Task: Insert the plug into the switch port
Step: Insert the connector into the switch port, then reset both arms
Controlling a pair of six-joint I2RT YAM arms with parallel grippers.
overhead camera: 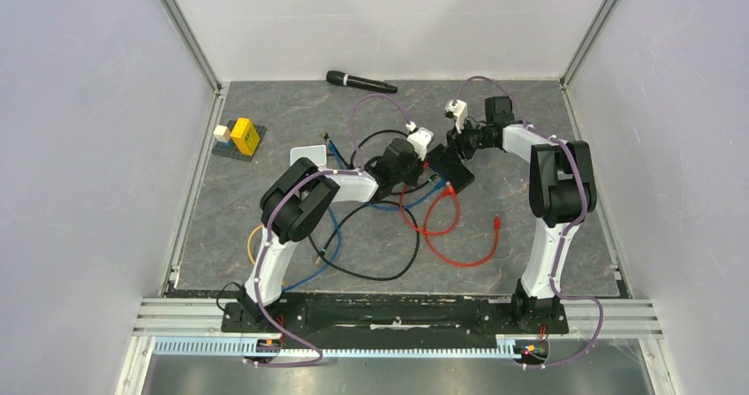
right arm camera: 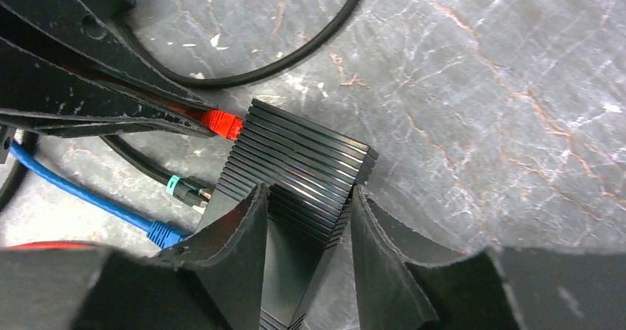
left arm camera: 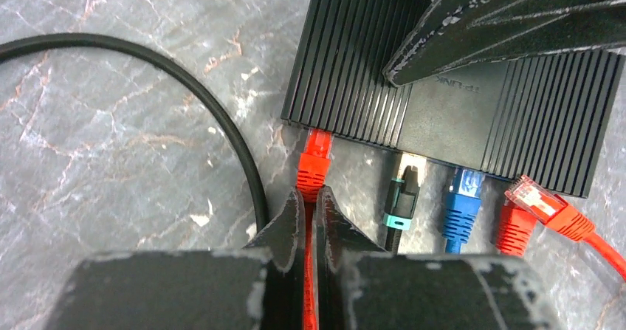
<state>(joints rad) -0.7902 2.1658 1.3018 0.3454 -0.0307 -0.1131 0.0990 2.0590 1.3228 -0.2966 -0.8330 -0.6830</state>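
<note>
Switch (left arm camera: 354, 64), teal-collared plug (left arm camera: 402, 193) and blue plug (left arm camera: 463, 204) seated in it, red plug (left arm camera: 315, 160) at end port (left arm camera: 320, 130), my left pincer (left arm camera: 310, 212) clamped on red cable (left arm camera: 308, 271), right pincer (right arm camera: 308, 193) opening around switch.

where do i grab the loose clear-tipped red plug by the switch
Hold the loose red plug by its red boot, behind the clear tip, coming from above on the cable side: it lies tilted, tip towards the black switch.
</note>
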